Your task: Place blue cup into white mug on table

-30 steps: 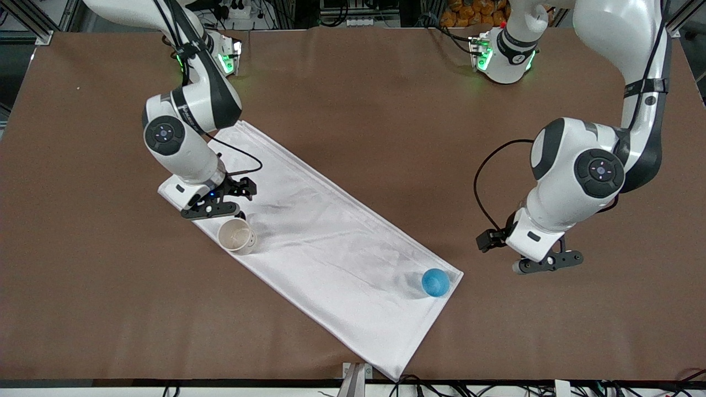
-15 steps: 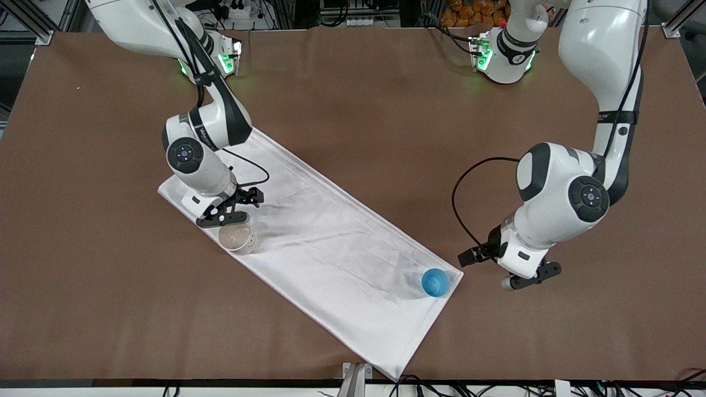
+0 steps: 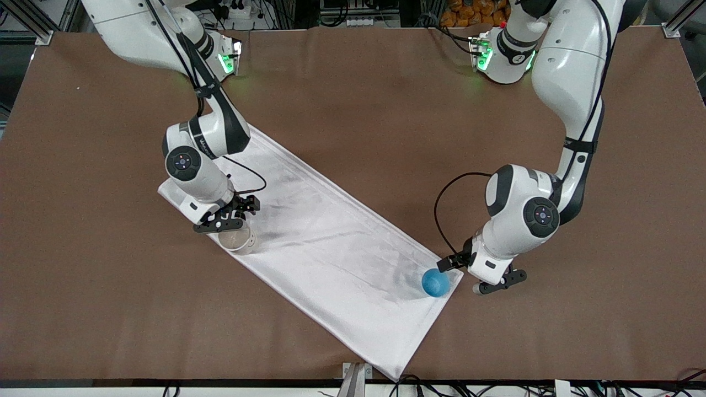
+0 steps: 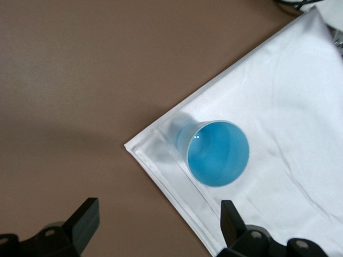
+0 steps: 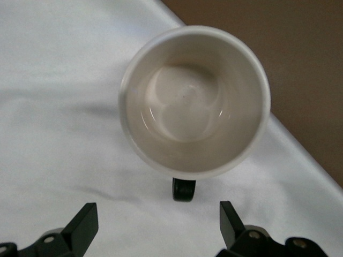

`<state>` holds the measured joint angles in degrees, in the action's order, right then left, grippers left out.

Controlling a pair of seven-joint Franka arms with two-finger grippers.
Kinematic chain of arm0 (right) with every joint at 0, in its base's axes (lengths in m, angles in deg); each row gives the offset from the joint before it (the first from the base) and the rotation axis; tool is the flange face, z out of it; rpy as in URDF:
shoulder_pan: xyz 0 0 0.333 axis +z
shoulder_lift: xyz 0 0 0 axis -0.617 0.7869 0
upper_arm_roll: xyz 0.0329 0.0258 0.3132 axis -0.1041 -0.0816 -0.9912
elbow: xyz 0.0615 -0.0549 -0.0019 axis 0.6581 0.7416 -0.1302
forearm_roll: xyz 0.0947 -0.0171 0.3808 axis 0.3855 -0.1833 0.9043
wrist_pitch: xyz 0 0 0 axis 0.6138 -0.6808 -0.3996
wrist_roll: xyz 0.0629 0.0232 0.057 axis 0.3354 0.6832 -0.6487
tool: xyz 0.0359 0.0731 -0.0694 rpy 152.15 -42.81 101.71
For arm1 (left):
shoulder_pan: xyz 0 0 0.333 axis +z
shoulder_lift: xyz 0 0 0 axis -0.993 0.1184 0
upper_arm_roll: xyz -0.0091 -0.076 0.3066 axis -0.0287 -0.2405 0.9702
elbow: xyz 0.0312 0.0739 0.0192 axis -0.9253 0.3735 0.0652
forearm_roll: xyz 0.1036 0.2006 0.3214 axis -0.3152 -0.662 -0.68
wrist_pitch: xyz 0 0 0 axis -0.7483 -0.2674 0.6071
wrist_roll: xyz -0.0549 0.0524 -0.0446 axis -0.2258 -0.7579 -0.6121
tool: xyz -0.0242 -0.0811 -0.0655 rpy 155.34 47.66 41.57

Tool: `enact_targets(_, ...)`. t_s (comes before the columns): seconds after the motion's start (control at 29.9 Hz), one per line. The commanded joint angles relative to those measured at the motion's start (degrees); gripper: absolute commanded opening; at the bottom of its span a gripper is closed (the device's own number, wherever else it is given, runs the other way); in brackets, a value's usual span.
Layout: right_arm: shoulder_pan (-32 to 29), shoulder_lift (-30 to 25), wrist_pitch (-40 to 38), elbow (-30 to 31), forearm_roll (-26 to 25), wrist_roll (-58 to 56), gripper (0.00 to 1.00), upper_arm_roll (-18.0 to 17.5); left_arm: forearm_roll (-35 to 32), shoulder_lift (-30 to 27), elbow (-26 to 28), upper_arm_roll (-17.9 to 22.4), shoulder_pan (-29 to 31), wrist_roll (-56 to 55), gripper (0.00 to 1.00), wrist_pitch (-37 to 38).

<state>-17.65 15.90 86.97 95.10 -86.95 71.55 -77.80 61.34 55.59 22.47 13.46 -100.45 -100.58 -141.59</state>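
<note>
Nothing is placed yet: the blue cup (image 3: 436, 282) stands apart from the white mug (image 3: 237, 239) (both on the white cloth (image 3: 331, 248)). The left gripper (image 4: 155, 227) and the right gripper (image 5: 155, 227), fingers spread and empty, hover beside each.

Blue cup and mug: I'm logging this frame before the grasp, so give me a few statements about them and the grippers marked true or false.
1. The blue cup stands upright on the white cloth, near its corner. True.
2. The mug already holds the cup. False: the mug is empty, and the cup stands at the cloth's other end.
3. The left gripper is shut on the cup. False: it is open, over the table beside the cup, touching nothing.
4. The right gripper is open beside the mug. True.
5. The mug lies on its side. False: it stands upright, mouth up.
</note>
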Motion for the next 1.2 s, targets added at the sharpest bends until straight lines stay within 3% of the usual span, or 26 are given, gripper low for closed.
enact_targets(0.0,-0.9,2.3,0.2,-2.7,-0.1,-0.1,0.8,-0.3,1.1,1.6,-1.7,0.4,-0.2,-0.9,1.0,-1.6)
enact_targets(0.4,-0.9,2.7,-0.1,-3.6,-0.1,-0.1,0.02,-0.3,1.1,3.3,-1.7,0.5,-0.3,-1.3,1.0,-5.6)
enact_targets(0.7,-0.8,2.1,-1.9,-5.5,0.0,0.5,0.0,-0.3,1.0,4.7,-1.7,0.6,-0.9,-1.5,1.0,-7.1)
enact_targets(0.73,-0.6,2.0,-2.6,-5.9,0.1,0.6,0.0,-0.3,1.0,4.7,-1.6,0.6,-1.0,-1.6,0.88,-7.1)
enact_targets(0.84,-0.2,1.7,-5.8,-8.0,0.5,1.1,0.0,-0.5,0.9,4.8,-1.6,0.6,-1.2,-3.2,0.31,-7.1)
enact_targets(0.94,1.0,1.4,-9.8,-10.9,0.6,3.7,0.0,-0.6,0.5,4.9,-1.5,0.7,-1.6,-4.6,0.0,-7.1)
enact_targets(1.17,4.5,1.4,-15.7,-15.6,0.5,9.2,0.0,-0.5,-3.2,4.9,-1.4,0.8,-2.0,-4.5,0.0,-7.1)
